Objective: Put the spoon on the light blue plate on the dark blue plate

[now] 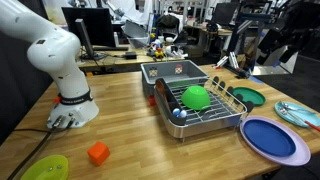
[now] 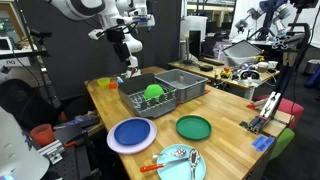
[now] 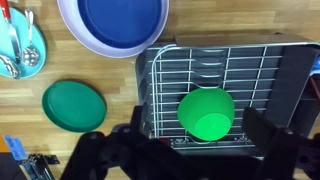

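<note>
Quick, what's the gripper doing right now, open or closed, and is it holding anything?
Gripper: open, with the jaws spread wide in the wrist view, and holding nothing.

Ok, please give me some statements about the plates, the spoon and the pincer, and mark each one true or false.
1. The spoon lies on the light blue plate. True.
2. The dark blue plate carries a spoon. False: nothing lies on it.
3. The pincer grips the spoon. False: it hangs open, high above the table, holding nothing.
4. A green bowl sits in the dish rack. True.
5. The dark green plate lies inside the rack. False: it lies on the table beside the rack.
</note>
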Available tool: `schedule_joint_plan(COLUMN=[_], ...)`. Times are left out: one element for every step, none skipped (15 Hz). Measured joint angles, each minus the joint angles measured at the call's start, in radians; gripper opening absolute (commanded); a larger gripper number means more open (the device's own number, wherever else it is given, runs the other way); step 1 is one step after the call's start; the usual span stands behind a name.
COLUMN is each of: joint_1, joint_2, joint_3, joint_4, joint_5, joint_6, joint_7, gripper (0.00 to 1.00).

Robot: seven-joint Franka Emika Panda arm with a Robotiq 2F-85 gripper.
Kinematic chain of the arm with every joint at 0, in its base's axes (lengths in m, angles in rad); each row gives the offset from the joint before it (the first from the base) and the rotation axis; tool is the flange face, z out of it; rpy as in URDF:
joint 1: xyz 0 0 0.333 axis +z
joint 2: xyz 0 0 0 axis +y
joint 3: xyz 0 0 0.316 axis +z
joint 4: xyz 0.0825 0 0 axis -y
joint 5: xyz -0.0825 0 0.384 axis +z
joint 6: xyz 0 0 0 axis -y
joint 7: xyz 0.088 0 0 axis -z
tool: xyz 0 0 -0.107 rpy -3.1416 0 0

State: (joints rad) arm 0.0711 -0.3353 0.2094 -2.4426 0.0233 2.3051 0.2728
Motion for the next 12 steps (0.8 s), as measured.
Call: schedule_joint_plan(joint_1=[0.000,0.000,0.000,0.000,-0.002,-0.009,-0.021,-0.036,-0.055,-0.077,-0.103,-0.132], joint_2=[0.000,0.000,0.000,0.000,0.000,0.001,0.002,0.003,0.005,0.008,0.015,0.024], joint_3=[0.000,0.000,-0.002,-0.007,-0.015,-0.026,-0.038,-0.048,-0.057,-0.064,-0.070,-0.075], joint_4=[0.000,0.000,0.000,0.000,0.000,0.000,0.000,-0.001,-0.003,-0.007,-0.013,-0.021], joint_5=[0.000,0.000,0.000,0.001,0.001,0.001,0.000,-0.003,-0.011,-0.027,-0.048,-0.080], joint_6=[0.000,0.000,0.000,0.000,0.001,0.002,0.003,0.004,0.005,0.006,0.012,0.029], joint_7=[0.000,0.000,0.000,0.005,0.021,0.044,0.071,0.098,0.129,0.168,0.212,0.259], gripper=[1.00,1.00,1.00,1.00,1.00,1.00,1.00,1.00,1.00,1.00,1.00,1.00])
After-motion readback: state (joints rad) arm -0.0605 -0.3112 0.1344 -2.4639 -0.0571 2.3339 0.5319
